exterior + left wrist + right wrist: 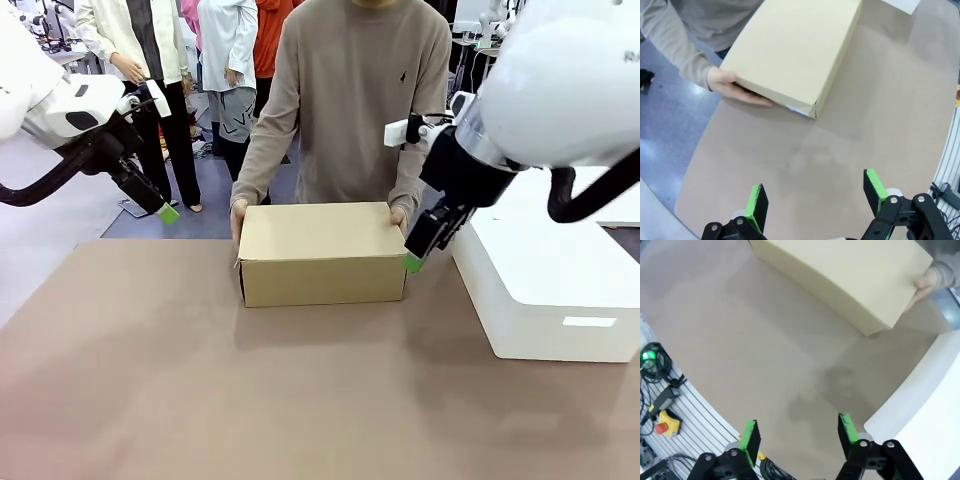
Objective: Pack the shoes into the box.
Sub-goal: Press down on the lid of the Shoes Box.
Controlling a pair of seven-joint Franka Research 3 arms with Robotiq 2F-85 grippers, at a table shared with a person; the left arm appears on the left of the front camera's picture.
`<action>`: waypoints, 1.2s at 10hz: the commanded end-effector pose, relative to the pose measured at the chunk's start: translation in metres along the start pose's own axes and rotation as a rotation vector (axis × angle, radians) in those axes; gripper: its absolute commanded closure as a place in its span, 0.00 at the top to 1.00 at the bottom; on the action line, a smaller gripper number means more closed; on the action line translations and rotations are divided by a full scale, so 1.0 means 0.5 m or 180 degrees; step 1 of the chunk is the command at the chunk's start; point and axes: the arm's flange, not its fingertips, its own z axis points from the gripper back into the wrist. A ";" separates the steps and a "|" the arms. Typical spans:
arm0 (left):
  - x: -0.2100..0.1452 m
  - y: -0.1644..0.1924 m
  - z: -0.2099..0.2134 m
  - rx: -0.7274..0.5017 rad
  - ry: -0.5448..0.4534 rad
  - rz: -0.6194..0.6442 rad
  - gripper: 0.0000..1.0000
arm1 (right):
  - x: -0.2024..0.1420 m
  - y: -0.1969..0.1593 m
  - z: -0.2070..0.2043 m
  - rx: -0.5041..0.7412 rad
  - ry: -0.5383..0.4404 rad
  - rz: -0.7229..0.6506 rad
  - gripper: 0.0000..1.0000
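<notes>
Two grippers spread wide, empty: left gripper (815, 197) raised off left, right gripper (797, 432) just beside closed cardboard shoebox (322, 253) mid-table. Person's hands (238, 216) hold both ends. Best stay clear of lid and hands. Shoes hidden, presumably inside; white box (545, 290) cut off.

- No word, brand or number reads clearly anywhere.
- Dark letters at the picture's edge on the right arm's white shell (560, 80) are cut off, unreadable.
- The box (320, 252) carries no print.
</notes>
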 end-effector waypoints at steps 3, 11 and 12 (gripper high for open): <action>-0.003 0.001 0.002 0.0035 0.0018 -0.0004 1.00 | -0.047 0.012 -0.016 -0.0340 0.0010 -0.0227 1.00; -0.003 0.001 0.002 0.0035 0.0018 -0.0004 1.00 | -0.048 0.003 -0.013 -0.0298 0.0053 -0.0233 1.00; -0.003 0.001 0.002 0.0035 0.0018 -0.0004 1.00 | -0.048 0.003 -0.013 -0.0298 0.0053 -0.0233 1.00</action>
